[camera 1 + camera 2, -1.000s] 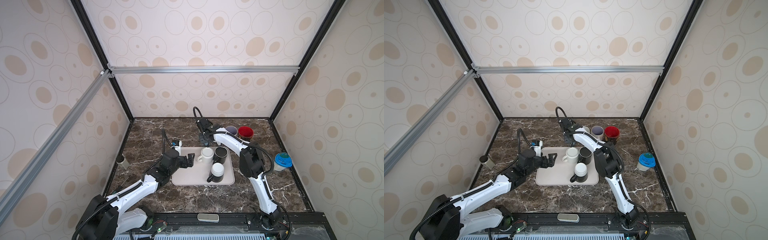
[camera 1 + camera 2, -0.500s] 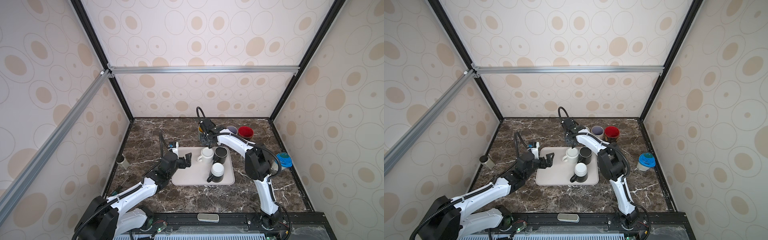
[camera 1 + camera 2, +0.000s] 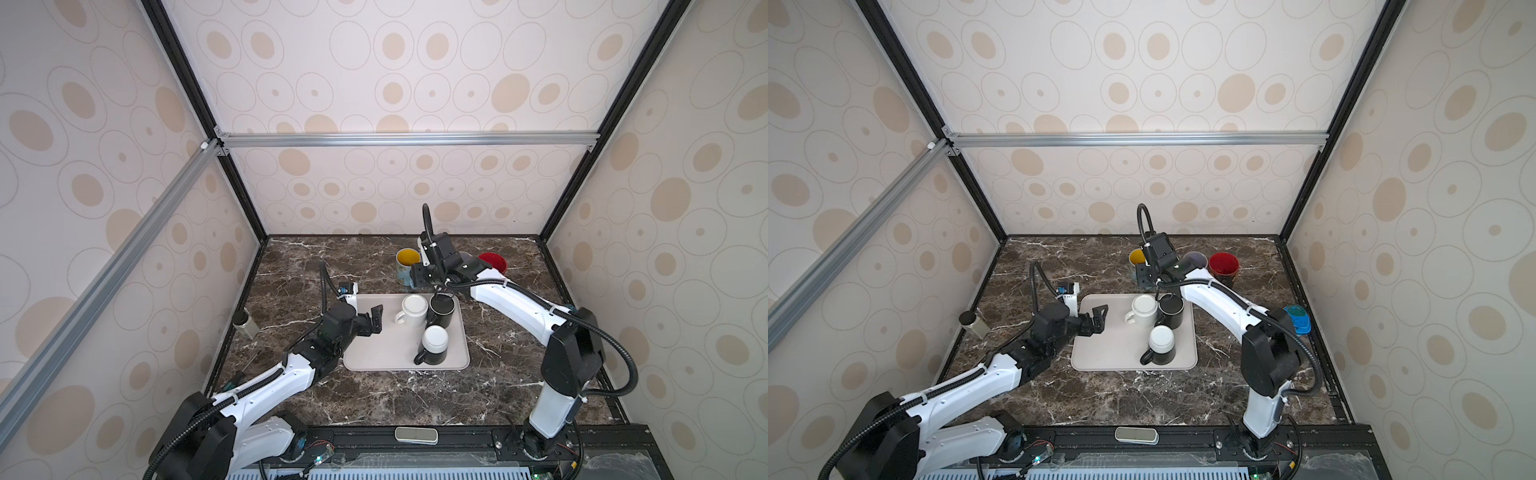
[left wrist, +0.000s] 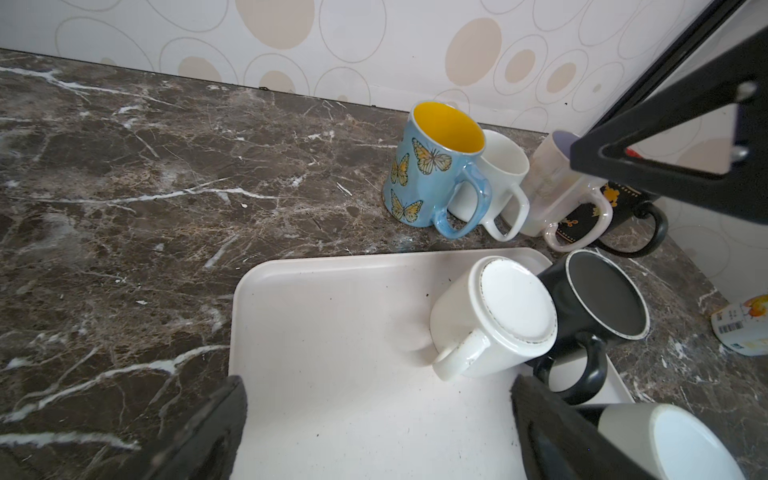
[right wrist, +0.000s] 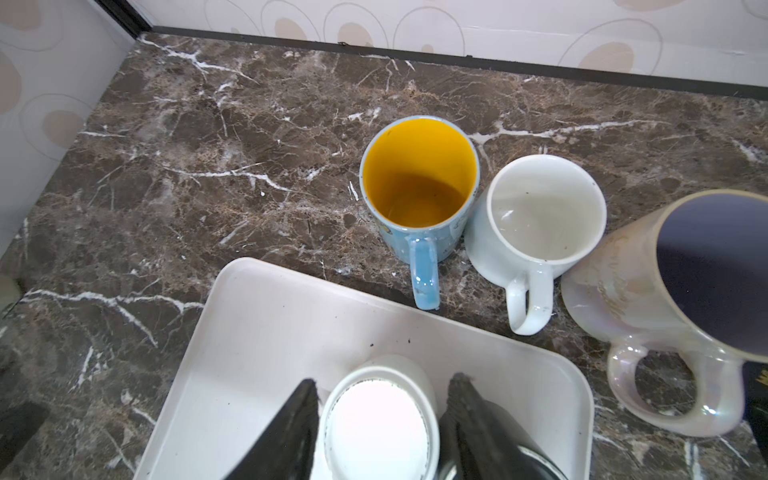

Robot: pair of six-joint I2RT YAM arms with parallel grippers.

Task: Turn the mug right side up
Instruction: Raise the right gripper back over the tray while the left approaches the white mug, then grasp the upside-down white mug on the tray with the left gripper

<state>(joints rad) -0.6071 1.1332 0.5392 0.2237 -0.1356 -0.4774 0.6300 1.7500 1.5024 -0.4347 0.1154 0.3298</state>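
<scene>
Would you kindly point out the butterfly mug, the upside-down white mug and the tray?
butterfly mug (image 4: pixel 411 183): left wrist view, on its blue outer wall.
upside-down white mug (image 4: pixel 515 303): left wrist view, on its upturned base.
tray (image 4: pixel 332 353): left wrist view, on its bare floor.

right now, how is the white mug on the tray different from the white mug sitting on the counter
The tray mug stands upside down, base up; the counter mug is upright, mouth up. The tray mug sits beside a black mug; the counter mug stands between a butterfly mug and a pearly mug. Both are plain white with one handle.
</scene>
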